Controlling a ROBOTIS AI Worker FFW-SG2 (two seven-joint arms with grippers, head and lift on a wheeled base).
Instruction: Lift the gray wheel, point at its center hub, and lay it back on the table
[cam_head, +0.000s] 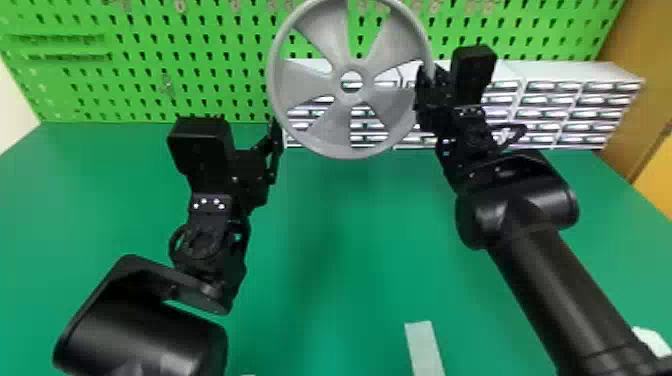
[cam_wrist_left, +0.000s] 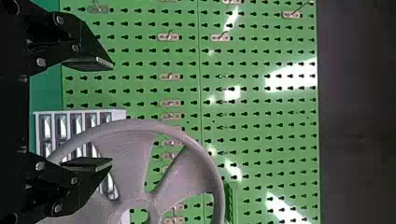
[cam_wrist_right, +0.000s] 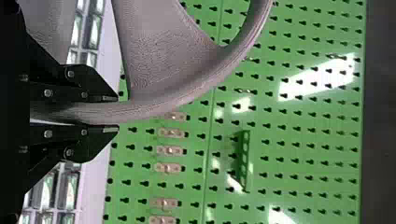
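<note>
Gray rim (cam_wrist_right: 154, 106) sits between right gripper's (cam_head: 426, 82) fingers (cam_wrist_right: 95, 131) in right wrist view.

Green pegboard (cam_head: 150, 50) (slotted all over), white drawer units (cam_head: 555, 71) in front, pale strip (cam_head: 424, 347), perhaps tape

A matt, plastic-like finish is shown by the gray wheel (cam_head: 367, 87); fine grain can be seen on its spokes in the right wrist view. Behind the gray wheel, bright reflections are thrown by the smooth, semi-glossy green pegboard (cam_wrist_left: 257, 149). Shiny, clear plastic-looking fronts are borne by the white drawer cabinets (cam_head: 555, 75). Below the gray wheel, a smooth, mostly matt green surface is presented by the bench (cam_head: 345, 215). Glossy highlights are carried by the black right arm (cam_head: 555, 280).
</note>
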